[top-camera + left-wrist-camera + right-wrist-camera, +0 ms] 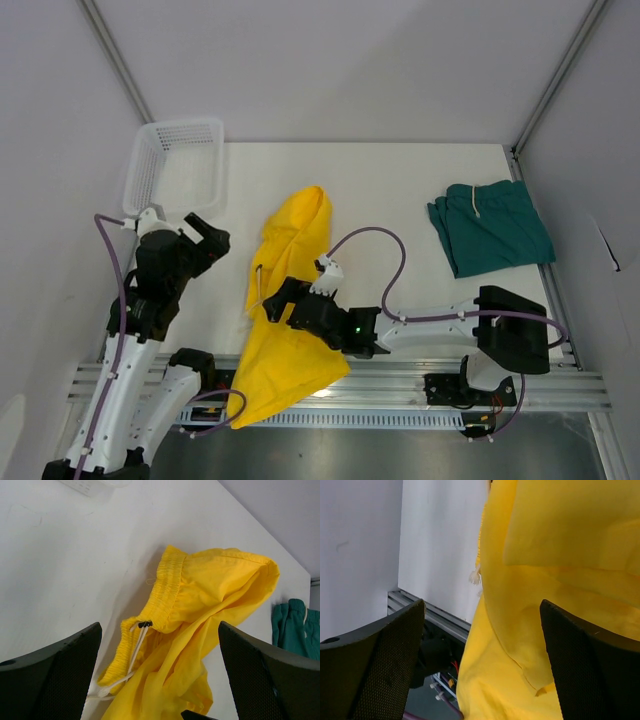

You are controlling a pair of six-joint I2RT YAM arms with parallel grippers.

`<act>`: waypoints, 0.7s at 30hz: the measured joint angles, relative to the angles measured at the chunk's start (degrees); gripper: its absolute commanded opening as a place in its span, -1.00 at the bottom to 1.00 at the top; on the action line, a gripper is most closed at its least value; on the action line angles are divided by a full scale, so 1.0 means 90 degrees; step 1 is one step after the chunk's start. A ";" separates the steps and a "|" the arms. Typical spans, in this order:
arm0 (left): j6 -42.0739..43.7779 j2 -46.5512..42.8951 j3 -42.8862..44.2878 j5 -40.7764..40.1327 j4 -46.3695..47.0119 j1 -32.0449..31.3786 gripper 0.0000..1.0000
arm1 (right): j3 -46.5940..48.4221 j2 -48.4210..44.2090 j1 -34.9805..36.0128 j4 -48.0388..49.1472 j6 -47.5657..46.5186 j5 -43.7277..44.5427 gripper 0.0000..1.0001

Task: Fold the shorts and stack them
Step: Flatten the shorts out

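The yellow shorts (290, 300) lie crumpled down the table's middle, their lower part hanging over the front edge. Their elastic waistband and white drawstring show in the left wrist view (200, 605). The teal-green shorts (490, 228) lie folded at the right of the table, and show at the right edge of the left wrist view (295, 630). My left gripper (207, 238) is open and empty, left of the yellow shorts and apart from them. My right gripper (272, 303) is open just above the yellow shorts (545, 580), its jaws spread wide over the cloth.
A white mesh basket (175, 165) stands at the back left corner. The metal rail (400, 385) runs along the table's front edge, under the hanging yellow cloth; it also shows in the right wrist view (425, 611). Grey walls enclose the table.
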 measured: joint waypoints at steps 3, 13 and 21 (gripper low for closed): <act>0.0056 -0.0236 0.0017 -0.0134 -0.0165 0.0000 0.98 | 0.0000 0.0282 0.0131 0.0153 0.0546 0.0301 0.88; 0.0279 -0.0595 0.0075 -0.0338 -0.0486 0.0002 0.98 | 0.0000 0.0928 0.0202 0.1229 0.1481 0.0860 0.87; 0.0364 -0.0697 0.0085 -0.0398 -0.0595 0.0002 0.98 | 0.0005 0.1059 0.0126 0.1304 0.1880 0.1236 0.86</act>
